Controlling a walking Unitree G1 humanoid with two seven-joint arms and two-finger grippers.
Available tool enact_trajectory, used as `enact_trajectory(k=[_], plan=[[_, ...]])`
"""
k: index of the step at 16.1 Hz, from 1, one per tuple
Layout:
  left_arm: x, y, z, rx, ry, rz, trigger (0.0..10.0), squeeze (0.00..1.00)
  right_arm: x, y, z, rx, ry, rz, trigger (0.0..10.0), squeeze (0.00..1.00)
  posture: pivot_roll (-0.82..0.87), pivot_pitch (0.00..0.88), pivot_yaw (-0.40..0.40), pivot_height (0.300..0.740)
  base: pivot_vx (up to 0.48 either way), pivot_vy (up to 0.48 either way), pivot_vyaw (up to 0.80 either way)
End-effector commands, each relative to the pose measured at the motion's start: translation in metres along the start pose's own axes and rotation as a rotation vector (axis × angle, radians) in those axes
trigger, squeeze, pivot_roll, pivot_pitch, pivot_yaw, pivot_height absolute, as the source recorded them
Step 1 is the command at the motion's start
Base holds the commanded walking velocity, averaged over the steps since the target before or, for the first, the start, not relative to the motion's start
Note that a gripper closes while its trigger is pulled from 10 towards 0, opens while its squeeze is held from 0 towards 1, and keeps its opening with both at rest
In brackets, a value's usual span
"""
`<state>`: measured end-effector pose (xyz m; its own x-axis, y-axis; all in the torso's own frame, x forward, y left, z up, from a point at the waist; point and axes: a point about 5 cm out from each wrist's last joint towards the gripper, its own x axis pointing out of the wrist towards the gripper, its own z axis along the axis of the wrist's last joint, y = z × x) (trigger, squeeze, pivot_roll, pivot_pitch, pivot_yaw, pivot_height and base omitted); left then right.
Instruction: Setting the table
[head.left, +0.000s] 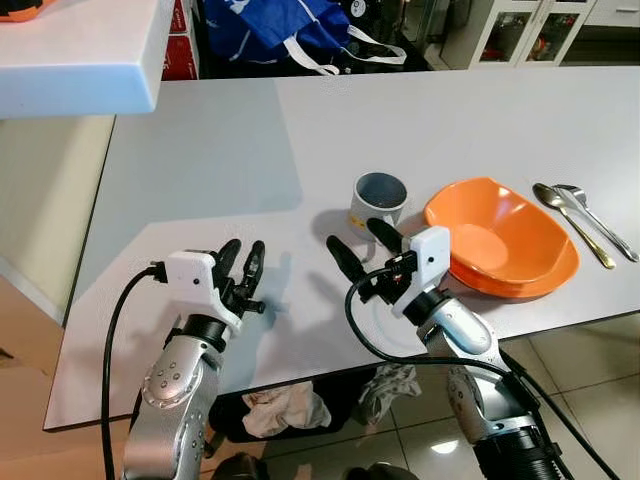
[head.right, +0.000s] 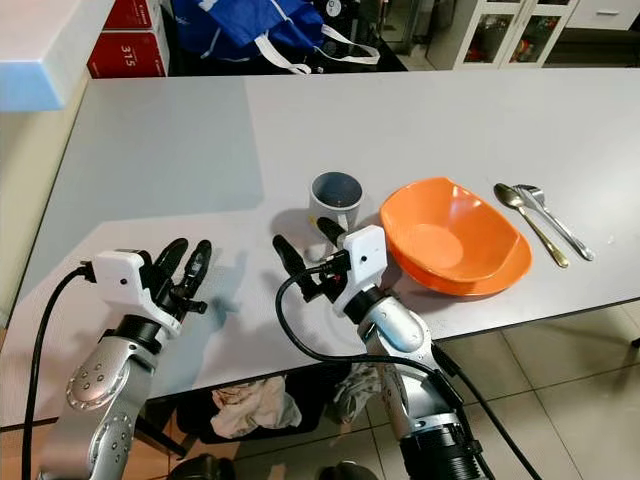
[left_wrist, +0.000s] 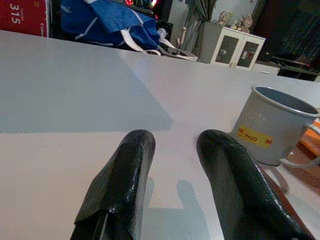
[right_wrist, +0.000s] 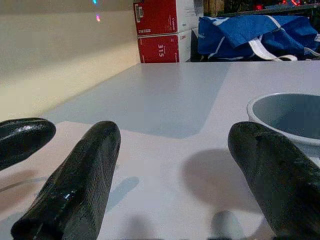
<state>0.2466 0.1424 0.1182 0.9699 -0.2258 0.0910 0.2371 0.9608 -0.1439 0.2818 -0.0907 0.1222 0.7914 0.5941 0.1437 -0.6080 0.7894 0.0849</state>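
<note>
A grey mug (head.left: 379, 198) with a yellow label stands on the white table (head.left: 200, 160), just left of an orange bowl (head.left: 500, 238). A spoon and a fork lie to the right of the bowl. My right gripper (head.left: 358, 246) hovers open just in front of the mug, its fingers (right_wrist: 80, 175) spread wide and holding nothing. My left gripper (head.left: 243, 263) rests low over the table's near left part, open by a small gap, with the mug (left_wrist: 272, 127) off to its right.
A blue bag (head.left: 280, 30) and red boxes (head.right: 130, 40) sit beyond the table's far edge. A white counter (head.left: 80, 50) overhangs at the far left. White cabinets (head.left: 530, 30) stand at the back right. Crumpled cloths (head.left: 290, 405) lie on the floor under the table.
</note>
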Motion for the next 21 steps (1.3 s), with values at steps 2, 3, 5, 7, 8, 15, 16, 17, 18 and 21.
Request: enact_trajectory(k=[2, 3, 5, 7, 8, 15, 16, 17, 18, 21], plan=[[-0.001, -0.008, 0.002, 0.004, -0.001, -0.049, 10.0, 0.0, 0.005, 0.001, 0.011, -0.01, -0.032, 0.011, 10.0, 0.0, -0.02, 0.056, -0.032, 0.74, 0.0, -0.467, 0.0], [0.0, -0.009, 0.005, 0.003, -0.012, -0.064, 10.0, 0.0, 0.006, 0.001, 0.012, -0.01, -0.039, 0.013, 10.0, 0.0, -0.03, 0.065, -0.037, 0.74, 0.0, -0.469, 0.0], [0.005, -0.008, 0.011, -0.005, -0.034, -0.065, 10.0, 0.0, 0.011, 0.001, 0.016, -0.017, -0.051, 0.02, 10.0, 0.0, -0.05, 0.061, -0.024, 0.74, 0.0, -0.469, 0.0], [0.009, -0.009, 0.017, -0.002, -0.058, -0.078, 10.0, 0.0, 0.014, 0.001, 0.022, -0.032, -0.073, 0.027, 10.0, 0.0, -0.06, 0.066, -0.021, 0.74, 0.0, -0.469, 0.0], [0.009, -0.008, 0.02, -0.009, -0.074, -0.071, 10.0, 0.0, 0.016, 0.002, 0.027, -0.025, -0.086, 0.045, 10.0, 0.0, -0.06, 0.073, -0.017, 0.74, 0.0, -0.469, 0.0], [0.008, 0.007, 0.036, -0.028, -0.115, -0.028, 10.0, 0.0, 0.016, 0.013, 0.048, 0.0, -0.144, 0.16, 10.0, 0.0, -0.07, 0.095, 0.026, 0.74, 0.0, -0.467, 0.0], [0.007, 0.009, 0.032, -0.023, -0.101, -0.027, 10.0, 0.0, 0.013, 0.004, 0.041, -0.031, -0.109, 0.099, 10.0, 0.0, -0.05, 0.086, 0.024, 0.74, 0.0, -0.469, 0.0], [0.006, 0.009, 0.03, -0.019, -0.09, -0.029, 10.0, 0.0, 0.012, -0.006, 0.033, -0.052, -0.064, 0.037, 10.0, 0.0, -0.05, 0.093, 0.02, 0.74, 0.0, -0.465, 0.0], [0.005, 0.009, 0.026, -0.017, -0.077, -0.032, 10.0, 0.0, 0.008, -0.011, 0.021, -0.076, 0.0, 0.006, 10.0, 0.0, -0.04, 0.095, 0.015, 0.74, 0.0, -0.461, 0.0], [0.002, 0.004, 0.02, -0.026, -0.058, -0.04, 10.0, 0.0, -0.003, -0.021, 0.001, -0.031, 0.08, -0.022, 10.0, 0.0, -0.03, 0.071, 0.0, 0.74, 0.0, -0.465, 0.27]])
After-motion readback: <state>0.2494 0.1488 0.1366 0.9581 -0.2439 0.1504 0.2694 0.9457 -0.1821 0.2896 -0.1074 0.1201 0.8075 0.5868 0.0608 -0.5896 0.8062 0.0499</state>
